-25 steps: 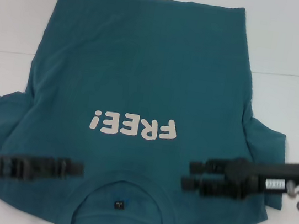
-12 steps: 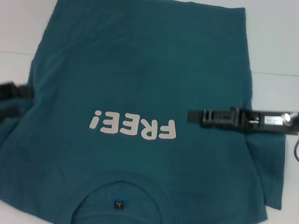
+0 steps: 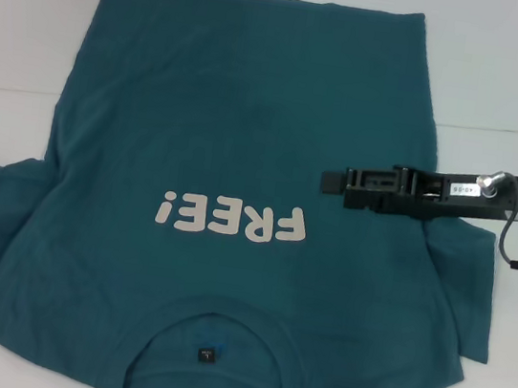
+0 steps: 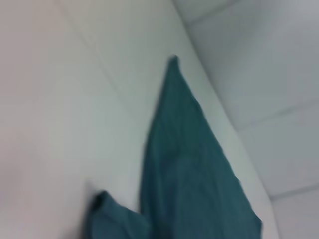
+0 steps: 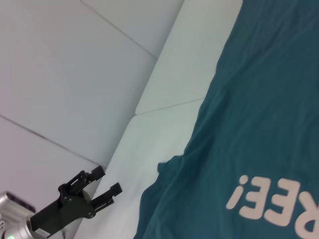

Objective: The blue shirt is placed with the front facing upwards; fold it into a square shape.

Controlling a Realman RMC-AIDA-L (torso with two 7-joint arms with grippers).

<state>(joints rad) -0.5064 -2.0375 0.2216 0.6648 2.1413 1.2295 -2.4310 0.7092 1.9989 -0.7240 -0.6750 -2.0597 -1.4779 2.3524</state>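
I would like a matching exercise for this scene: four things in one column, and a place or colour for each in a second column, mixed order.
Things:
1. blue shirt
2. FREE! lettering
3. left end effector
4. right end effector

Places or colours:
a. pale pinkish-white
b. above the shirt, near its right sleeve
c. spread flat on the white table
d. off the shirt, beyond its left sleeve

Pairs: 1-c, 2-a, 3-d, 4-b

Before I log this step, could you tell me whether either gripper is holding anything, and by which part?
Nothing is held. The left gripper is open beside the blue shirt; the right gripper hangs above it, gripping no cloth.
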